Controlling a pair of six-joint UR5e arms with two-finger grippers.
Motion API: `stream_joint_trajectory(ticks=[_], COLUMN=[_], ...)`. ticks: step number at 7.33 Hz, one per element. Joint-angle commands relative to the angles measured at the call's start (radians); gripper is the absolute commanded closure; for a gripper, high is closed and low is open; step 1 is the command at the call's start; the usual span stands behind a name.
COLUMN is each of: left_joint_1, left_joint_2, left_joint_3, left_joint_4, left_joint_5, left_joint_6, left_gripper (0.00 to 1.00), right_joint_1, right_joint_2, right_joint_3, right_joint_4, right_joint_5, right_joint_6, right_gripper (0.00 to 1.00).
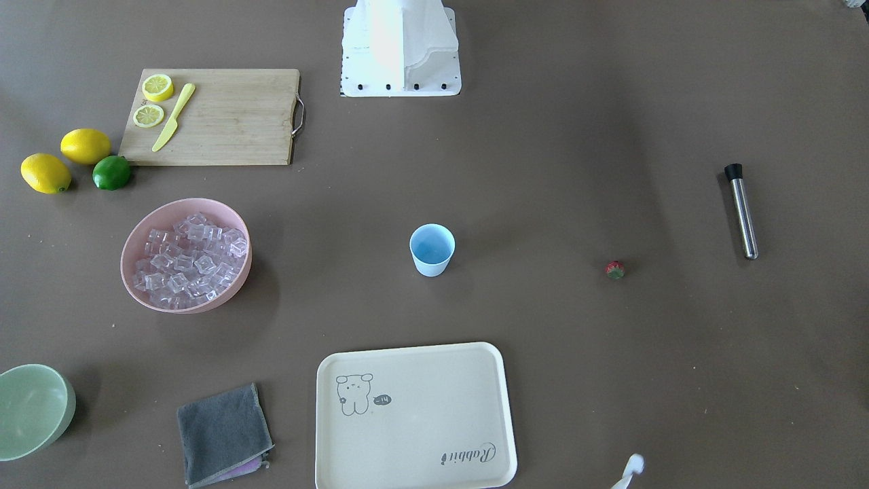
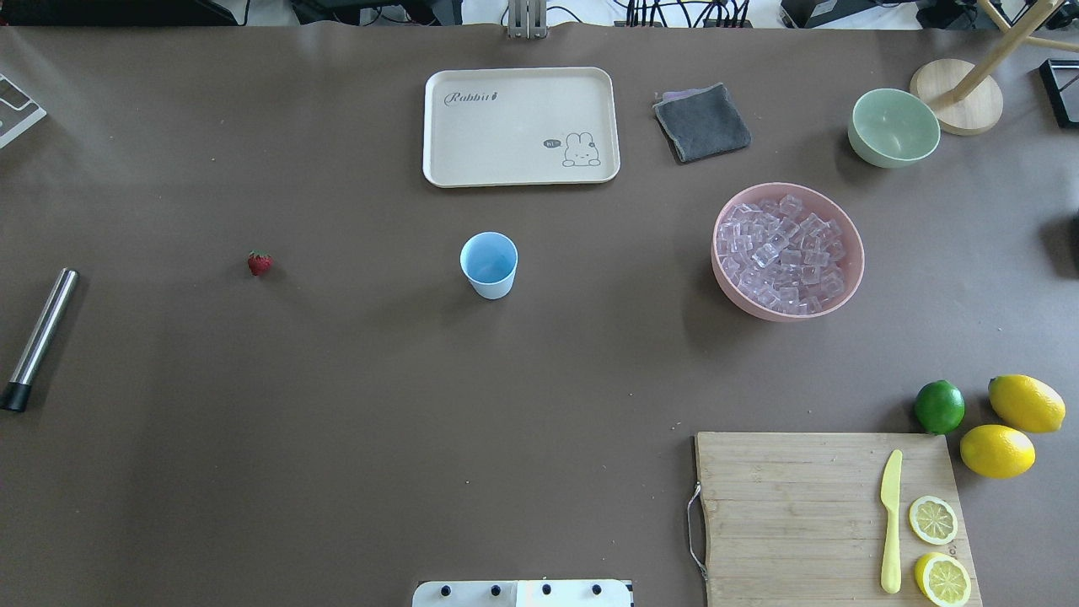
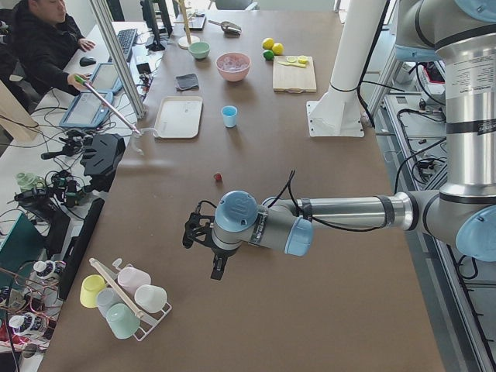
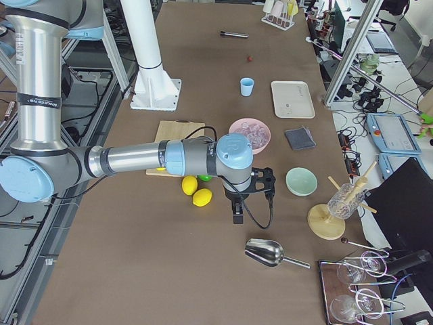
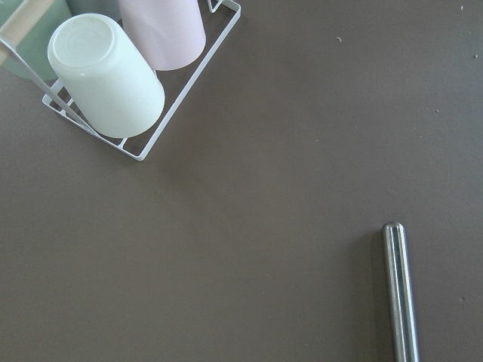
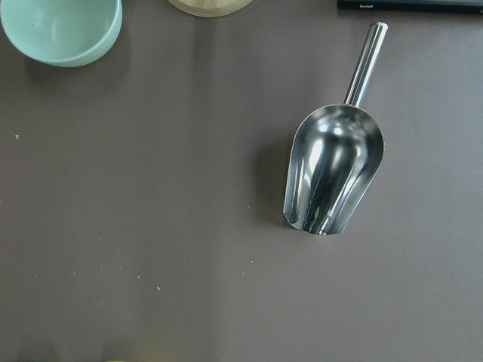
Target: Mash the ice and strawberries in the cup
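The light-blue cup [image 2: 489, 264] stands upright and empty mid-table, also in the front view [image 1: 432, 249]. The ice [image 2: 784, 253] fills a pink bowl [image 2: 718, 282] to its right. The strawberry [image 2: 260, 263] lies on the table left of the cup. A steel muddler [image 2: 38, 337] lies at the far left; its tip shows in the left wrist view [image 5: 400, 294]. My left gripper [image 3: 188, 235] hovers over the table's left end. My right gripper [image 4: 237, 203] hovers over the right end, above a steel scoop [image 6: 332, 173]. Both are open.
A cream tray [image 2: 438, 126], a grey cloth [image 2: 701, 122] and a pale green bowl [image 2: 893, 126] lie at the far edge. A cutting board [image 2: 801, 506] holds a yellow knife and lemon halves, with two lemons and a lime [image 2: 939, 406] beside it. A cup rack [image 5: 121, 83] sits near the left gripper.
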Motion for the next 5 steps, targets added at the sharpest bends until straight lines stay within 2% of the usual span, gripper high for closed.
stream_joint_trajectory(ticks=[1,5], left_joint_1=[0.000,0.000], left_joint_2=[-0.002,0.006], left_joint_3=[0.000,0.006], left_joint_4=[0.001,0.000], left_joint_5=[-0.001,0.000], left_joint_6=[-0.003,0.000], left_gripper=[0.02,0.02], right_joint_1=[0.000,-0.008], right_joint_2=[0.002,0.000], right_joint_3=[0.001,-0.001], right_joint_4=[-0.002,-0.008], right_joint_5=[-0.002,0.001], right_joint_6=[0.000,0.000], right_gripper=[0.00,0.01])
